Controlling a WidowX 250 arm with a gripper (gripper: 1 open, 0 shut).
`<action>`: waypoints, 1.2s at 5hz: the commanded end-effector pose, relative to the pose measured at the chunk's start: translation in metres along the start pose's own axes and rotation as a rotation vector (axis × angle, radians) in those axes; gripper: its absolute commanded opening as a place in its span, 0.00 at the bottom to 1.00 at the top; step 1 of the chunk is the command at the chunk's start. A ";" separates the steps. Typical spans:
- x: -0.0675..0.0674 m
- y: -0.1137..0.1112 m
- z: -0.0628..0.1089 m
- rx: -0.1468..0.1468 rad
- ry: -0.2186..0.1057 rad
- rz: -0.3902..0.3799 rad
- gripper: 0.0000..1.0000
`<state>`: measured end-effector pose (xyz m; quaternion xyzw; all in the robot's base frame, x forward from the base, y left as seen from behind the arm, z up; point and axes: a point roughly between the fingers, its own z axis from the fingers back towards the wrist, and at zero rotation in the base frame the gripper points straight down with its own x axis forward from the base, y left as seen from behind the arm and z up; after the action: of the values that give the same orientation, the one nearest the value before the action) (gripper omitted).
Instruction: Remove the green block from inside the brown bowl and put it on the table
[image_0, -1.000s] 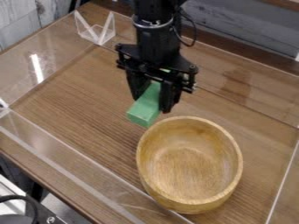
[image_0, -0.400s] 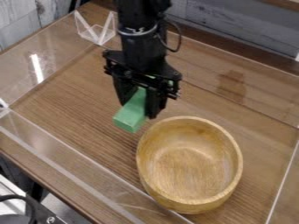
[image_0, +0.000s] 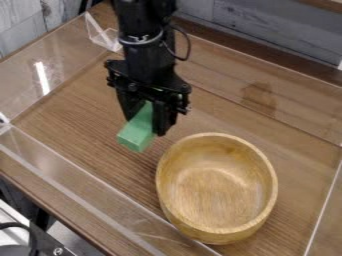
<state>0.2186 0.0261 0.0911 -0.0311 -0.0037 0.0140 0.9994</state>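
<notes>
Green block (image_0: 135, 133) clamped between claw (image_0: 144, 122) fingers, tilted, lower end poking out left-below claw, over table (image_0: 67, 120). Brown bowl (image_0: 217, 187) right of claw, near, apart, nothing inside.

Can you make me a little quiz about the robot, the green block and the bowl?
1. True or false: the green block lies inside the brown bowl.
2. What is the tool doing? A) hanging open over the bowl B) shut on the green block C) resting flat on the table
3. Fill in: in the picture the block hangs to the ____ of the bowl.

Key:
1. False. The bowl has nothing in it, and the block is held outside it.
2. B
3. Left, out past the rim, above the table.
</notes>
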 end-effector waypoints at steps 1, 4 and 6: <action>0.004 0.008 0.005 0.010 -0.042 0.001 0.00; 0.011 0.025 -0.003 0.014 -0.052 0.010 0.00; 0.016 0.028 -0.002 0.010 -0.064 0.017 0.00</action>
<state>0.2252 0.0488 0.0774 -0.0312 -0.0123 0.0181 0.9993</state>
